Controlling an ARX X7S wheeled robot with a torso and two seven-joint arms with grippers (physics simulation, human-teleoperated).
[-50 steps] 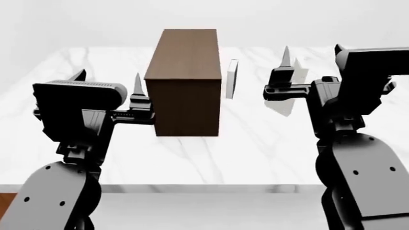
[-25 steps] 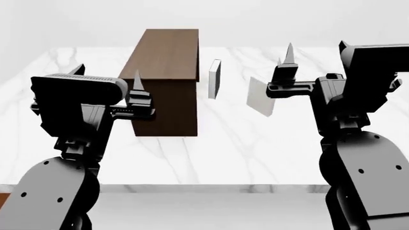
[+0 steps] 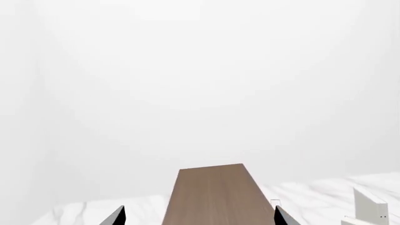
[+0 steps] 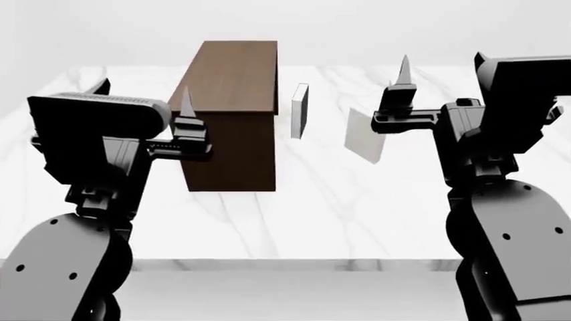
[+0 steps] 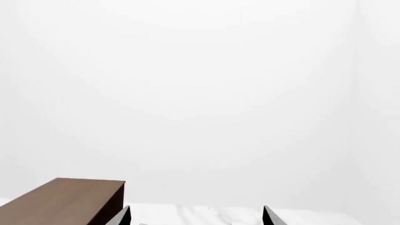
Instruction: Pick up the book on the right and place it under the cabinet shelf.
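The book point(image 4: 364, 136), a plain white slab, stands tilted on the marble table, right of the cabinet shelf point(image 4: 230, 114), a long dark-brown box. In the left wrist view the book point(image 3: 370, 205) shows two tiny dots, beside the cabinet shelf's top point(image 3: 212, 197). My right gripper point(image 4: 443, 63) hovers open, raised above and to the right of the book, fingers pointing up. My left gripper point(image 4: 146, 88) is open at the cabinet shelf's left side. Nothing sits between the fingers of the left gripper point(image 3: 198, 216) or the right gripper point(image 5: 196, 216). The cabinet shelf point(image 5: 69, 201) also shows in the right wrist view.
A second white book with a dark grey face point(image 4: 300, 110) stands upright between the cabinet shelf and the book. The white marble table point(image 4: 312, 194) reaches forward to its front edge near my arms. Plain white walls lie behind.
The head view swung, so the cabinet and books slid left in the picture. Since then my left arm has shifted a little left and up. The right arm has barely moved.
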